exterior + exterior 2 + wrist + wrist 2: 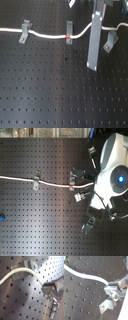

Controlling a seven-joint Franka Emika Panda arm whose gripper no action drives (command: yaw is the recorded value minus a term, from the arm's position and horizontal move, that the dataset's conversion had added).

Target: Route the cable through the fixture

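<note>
Cable (50,35): white, long axis across the desk (50,95), lying through clips (24,31) in the first exterior view. A middle stretch sits in the gripper (112,290), clamped on it; next clip (107,306) just beside the gripper

The white, rounded robot arm with a blue-lit round joint (112,175) reaches in from the second exterior view's right, bent low over the scene. Its grey metal hand (111,289) has both fingers pinched together on the thin white cable (86,276), shown in both wrist views.
</note>
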